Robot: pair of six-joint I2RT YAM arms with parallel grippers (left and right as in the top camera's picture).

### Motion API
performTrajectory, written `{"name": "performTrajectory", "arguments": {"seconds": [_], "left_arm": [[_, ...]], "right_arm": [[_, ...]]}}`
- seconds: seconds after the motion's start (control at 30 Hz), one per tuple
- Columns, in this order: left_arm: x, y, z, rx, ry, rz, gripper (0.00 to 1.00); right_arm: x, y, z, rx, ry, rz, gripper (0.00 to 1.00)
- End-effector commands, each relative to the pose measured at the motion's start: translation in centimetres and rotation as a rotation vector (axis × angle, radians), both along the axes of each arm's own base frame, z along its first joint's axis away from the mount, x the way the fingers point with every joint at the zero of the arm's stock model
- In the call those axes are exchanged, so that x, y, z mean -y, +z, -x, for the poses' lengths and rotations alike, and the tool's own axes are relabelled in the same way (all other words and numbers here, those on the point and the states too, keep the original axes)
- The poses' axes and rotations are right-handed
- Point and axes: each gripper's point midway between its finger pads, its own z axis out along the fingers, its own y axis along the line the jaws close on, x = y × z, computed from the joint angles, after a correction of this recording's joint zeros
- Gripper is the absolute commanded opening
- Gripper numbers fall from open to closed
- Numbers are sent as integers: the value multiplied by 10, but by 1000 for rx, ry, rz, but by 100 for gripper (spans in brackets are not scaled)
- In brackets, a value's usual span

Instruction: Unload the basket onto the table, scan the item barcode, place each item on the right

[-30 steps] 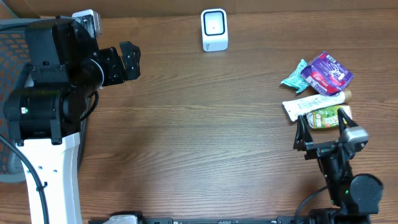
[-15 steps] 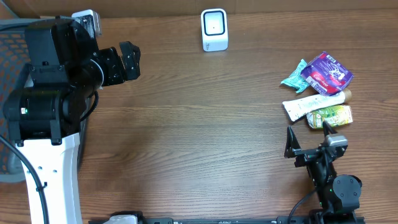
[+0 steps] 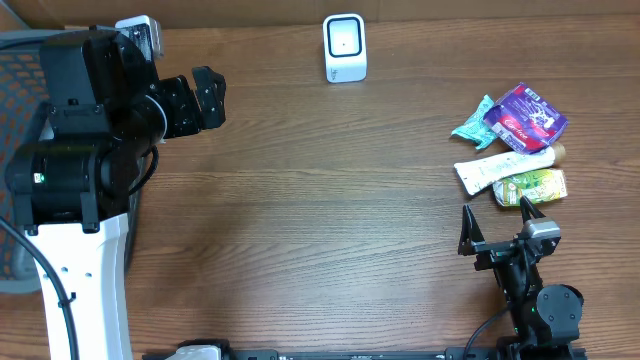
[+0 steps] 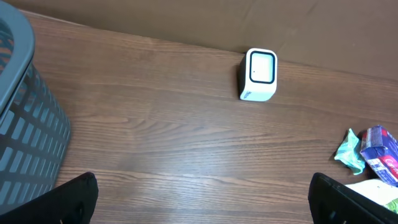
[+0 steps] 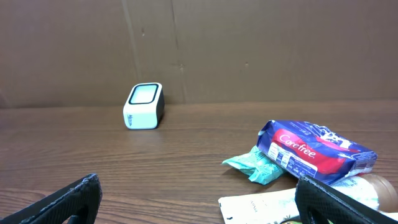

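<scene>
The white barcode scanner (image 3: 345, 47) stands upright at the table's far edge, also in the left wrist view (image 4: 258, 74) and the right wrist view (image 5: 143, 106). The items lie in a pile at the right: a purple Carefree pack (image 3: 525, 117), a teal packet (image 3: 472, 124), a white tube (image 3: 500, 168) and a green pouch (image 3: 532, 187). My right gripper (image 3: 497, 222) is open and empty, just in front of the pouch and apart from it. My left gripper (image 3: 200, 100) hovers open and empty at the far left, far from the pile.
A grey slatted basket (image 4: 25, 124) stands at the left edge beside the left arm. A brown cardboard wall (image 5: 249, 43) closes the back of the table. The Carefree pack (image 5: 311, 152), teal packet (image 5: 255, 165) and white tube (image 5: 267, 205) lie close before the right wrist camera.
My right gripper has moved straight down and then held still. The left arm has not moved.
</scene>
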Motion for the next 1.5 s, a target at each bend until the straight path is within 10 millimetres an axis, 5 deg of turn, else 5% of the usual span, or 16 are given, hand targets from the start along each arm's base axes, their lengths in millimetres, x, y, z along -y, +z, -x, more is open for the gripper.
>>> {"name": "performTrajectory", "arguments": {"seconds": [0.0, 0.5, 0.67, 0.8, 1.1, 1.27, 1.47], "left_arm": [[1, 4, 0, 14, -17, -12, 99], [-8, 6, 2, 23, 15, -61, 100], [-9, 35, 24, 236, -77, -218, 100], [-9, 31, 43, 374, -70, -233, 100], [-6, -33, 85, 671, -84, -325, 100], [12, -84, 101, 832, -194, -402, 100], [9, -156, 107, 807, -214, -493, 99]], "right_arm": [[0, -2, 0, 2, -5, 1, 100], [0, -2, 0, 2, -5, 1, 100], [0, -2, 0, 2, -5, 1, 100], [0, -2, 0, 2, -5, 1, 100], [0, -2, 0, 2, -5, 1, 100], [0, -2, 0, 2, -5, 1, 100], [0, -2, 0, 2, -5, 1, 100]]}}
